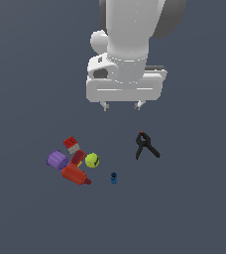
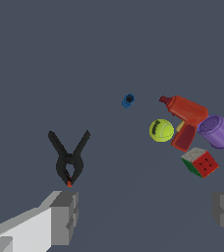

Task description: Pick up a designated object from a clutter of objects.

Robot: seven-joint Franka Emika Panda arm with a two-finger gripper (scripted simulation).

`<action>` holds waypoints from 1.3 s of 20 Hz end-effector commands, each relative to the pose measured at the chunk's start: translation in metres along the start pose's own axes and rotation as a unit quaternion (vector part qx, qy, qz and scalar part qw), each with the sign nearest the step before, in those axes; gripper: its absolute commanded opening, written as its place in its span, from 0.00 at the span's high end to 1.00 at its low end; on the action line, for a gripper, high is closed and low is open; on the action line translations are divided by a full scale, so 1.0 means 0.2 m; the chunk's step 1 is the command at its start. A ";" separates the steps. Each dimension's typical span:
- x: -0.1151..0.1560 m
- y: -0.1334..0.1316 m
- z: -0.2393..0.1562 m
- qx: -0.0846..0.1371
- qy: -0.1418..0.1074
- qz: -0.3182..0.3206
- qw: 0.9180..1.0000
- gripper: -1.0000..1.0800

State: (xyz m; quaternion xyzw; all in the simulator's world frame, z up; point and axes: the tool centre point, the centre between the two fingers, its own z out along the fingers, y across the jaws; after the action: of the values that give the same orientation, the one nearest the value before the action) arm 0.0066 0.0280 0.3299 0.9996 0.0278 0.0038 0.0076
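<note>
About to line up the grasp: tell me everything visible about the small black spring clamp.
The small black spring clamp lies flat on the dark grey floor, alone, touching nothing. Matte black, plastic-looking: two splayed handle legs meeting at a tiny red tip. It sits apart from the cluttered items, the small blue cylinder nearest. The open pincer hangs above.

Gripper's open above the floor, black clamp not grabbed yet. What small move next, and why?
Probably shift sideways first, toward the exterior view's right, then descend. The open gripper hangs above and off-centre from the black clamp; in the wrist view the clamp sits by one finger, not between them. The blue piece lies apart.
</note>
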 end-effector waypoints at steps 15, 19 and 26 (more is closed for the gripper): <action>0.01 -0.04 0.06 -0.011 -0.013 -0.004 1.000 0.04; 0.02 -0.08 0.13 -0.012 -0.013 -0.004 1.000 0.04; 0.03 -0.19 0.34 -0.012 -0.010 -0.003 1.000 0.04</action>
State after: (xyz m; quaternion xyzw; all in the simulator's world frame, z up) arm 0.0109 0.0591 0.2725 0.9993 0.0306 -0.0065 0.0203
